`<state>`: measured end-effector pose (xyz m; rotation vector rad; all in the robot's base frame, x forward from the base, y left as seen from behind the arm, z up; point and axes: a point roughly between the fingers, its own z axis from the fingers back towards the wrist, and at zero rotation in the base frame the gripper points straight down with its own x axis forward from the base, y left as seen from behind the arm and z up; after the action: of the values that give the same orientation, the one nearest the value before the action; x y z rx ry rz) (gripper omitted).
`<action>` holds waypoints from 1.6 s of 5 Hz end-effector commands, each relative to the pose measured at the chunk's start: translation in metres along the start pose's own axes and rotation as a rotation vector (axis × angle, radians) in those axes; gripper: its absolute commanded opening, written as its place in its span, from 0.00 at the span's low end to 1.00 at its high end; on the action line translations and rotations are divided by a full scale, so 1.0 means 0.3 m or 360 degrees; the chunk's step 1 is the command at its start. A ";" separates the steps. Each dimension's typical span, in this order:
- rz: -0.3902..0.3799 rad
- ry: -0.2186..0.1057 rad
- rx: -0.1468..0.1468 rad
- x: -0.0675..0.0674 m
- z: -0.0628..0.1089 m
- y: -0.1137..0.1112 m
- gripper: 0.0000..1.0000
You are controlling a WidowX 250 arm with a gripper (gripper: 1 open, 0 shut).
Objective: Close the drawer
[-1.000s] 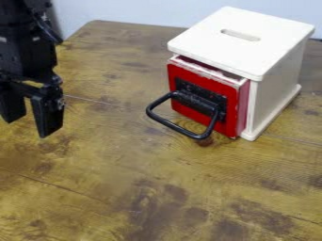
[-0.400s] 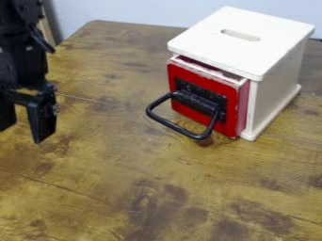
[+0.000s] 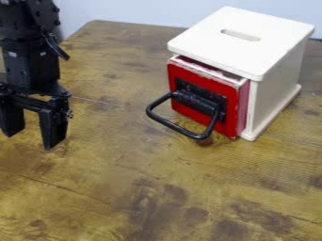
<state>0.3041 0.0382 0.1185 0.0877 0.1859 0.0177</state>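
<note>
Drawer (image 3: 205,98) sits slightly pulled out of the white cabinet (image 3: 246,56) at the table's upper right, its loop handle (image 3: 184,118) jutting toward about 8 o'clock. The gripper (image 3: 34,120) hangs well apart at the left, jaws wide and empty, pointing down. From it the drawer front lies at roughly 3 o'clock, so the closing push would likely run toward 2 o'clock, along the drawer's slide axis.

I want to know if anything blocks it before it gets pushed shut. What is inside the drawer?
The drawer sticks out only slightly from the white cabinet. Its red front and black handle show; the inside is hidden by the front and cabinet top, so contents cannot be seen.
</note>
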 end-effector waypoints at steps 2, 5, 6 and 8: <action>0.0041 -0.0122 0.0012 0.005 0.054 0.110 1.00; -0.0067 -0.0153 0.0021 0.010 0.074 0.066 1.00; -0.0062 -0.0153 0.0013 0.011 0.100 0.059 1.00; -0.0049 -0.0143 0.0001 0.002 0.129 0.059 1.00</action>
<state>0.3065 0.0578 0.1338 0.0711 0.1810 -0.0003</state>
